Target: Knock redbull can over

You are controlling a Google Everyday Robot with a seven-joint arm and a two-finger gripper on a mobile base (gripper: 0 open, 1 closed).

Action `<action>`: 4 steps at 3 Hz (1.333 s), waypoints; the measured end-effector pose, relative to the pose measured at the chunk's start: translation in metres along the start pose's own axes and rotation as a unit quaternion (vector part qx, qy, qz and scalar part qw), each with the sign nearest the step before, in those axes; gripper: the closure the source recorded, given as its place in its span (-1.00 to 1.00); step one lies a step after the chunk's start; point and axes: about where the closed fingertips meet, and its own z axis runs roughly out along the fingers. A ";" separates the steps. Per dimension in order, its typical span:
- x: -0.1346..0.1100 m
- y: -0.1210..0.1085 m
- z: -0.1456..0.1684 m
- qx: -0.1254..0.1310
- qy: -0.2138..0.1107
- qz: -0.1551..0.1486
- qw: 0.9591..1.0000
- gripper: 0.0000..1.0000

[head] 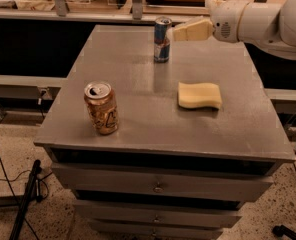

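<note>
The redbull can (162,39) is slim, blue and silver with a red mark. It stands upright near the far edge of the grey table top (138,79). My gripper (177,32) comes in from the right on a white arm. Its cream-coloured fingers (193,30) point left and its tip is in front of the can and above it, not touching it.
A wider gold-brown can (101,108) stands upright at the front left of the table. A yellow sponge (199,95) lies right of centre. The table has drawers below. A dark shelf runs behind it. Cables and a stand leg lie on the floor at left.
</note>
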 end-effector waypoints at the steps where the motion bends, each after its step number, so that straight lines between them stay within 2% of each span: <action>1: 0.010 -0.010 0.031 0.028 -0.010 -0.010 1.000 -1.00; 2: 0.023 -0.018 0.059 0.051 -0.024 -0.002 0.998 -1.00; 3: 0.030 -0.022 0.075 0.059 -0.031 0.005 0.998 -1.00; 4: 0.039 -0.027 0.091 0.056 -0.037 0.016 0.998 -0.70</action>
